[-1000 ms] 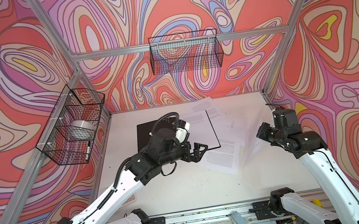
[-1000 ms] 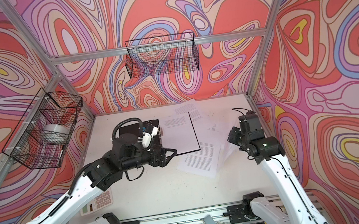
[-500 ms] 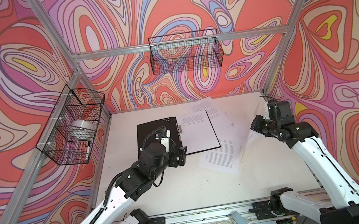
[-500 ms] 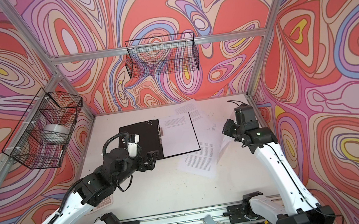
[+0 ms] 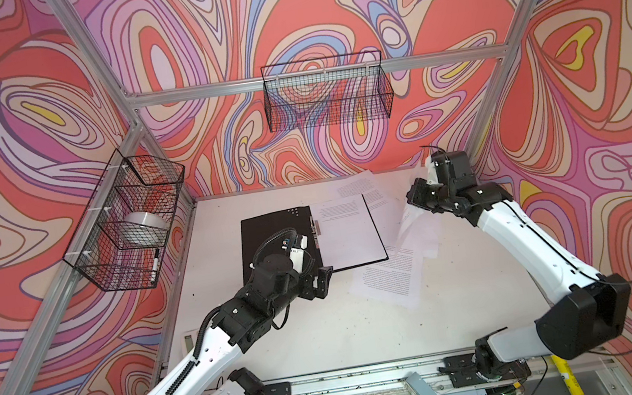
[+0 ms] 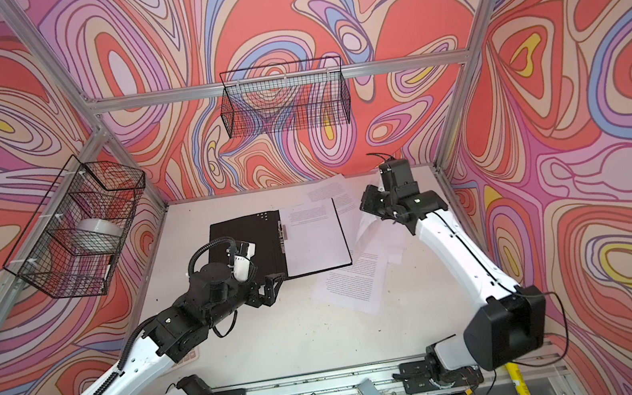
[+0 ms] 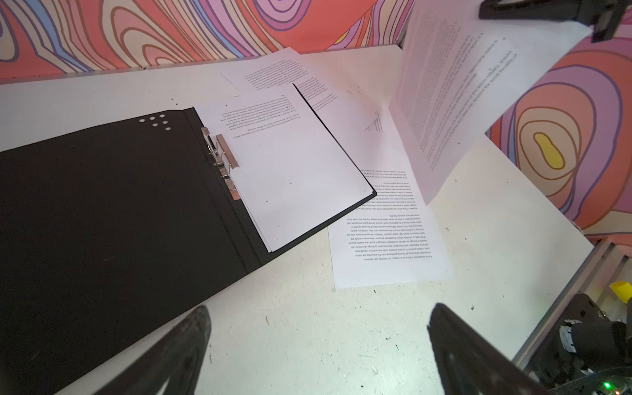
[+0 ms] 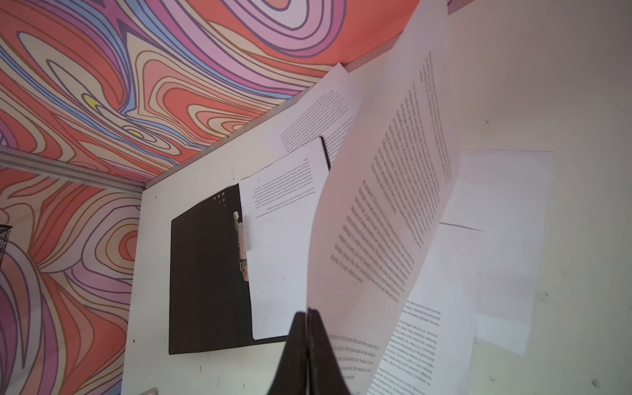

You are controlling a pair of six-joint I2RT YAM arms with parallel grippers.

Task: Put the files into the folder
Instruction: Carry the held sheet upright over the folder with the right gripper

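While spread over open table (image 5: 326, 344) beside the folder (image 5: 268, 230) edge, left fingers (image 5: 322, 279); right fingers (image 8: 307, 342) pinching a raised sheet's (image 8: 393, 205) edge.

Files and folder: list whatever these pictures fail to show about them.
- Text on the files: too small and blurred to read in every view.
- Folder outside: faces down, unseen.
- Filed sheets: count unclear, edges stacked.
- Loose sheets behind the held sheet: partly covered in the right wrist view.
- Calculator: mostly under the left arm in both top views.
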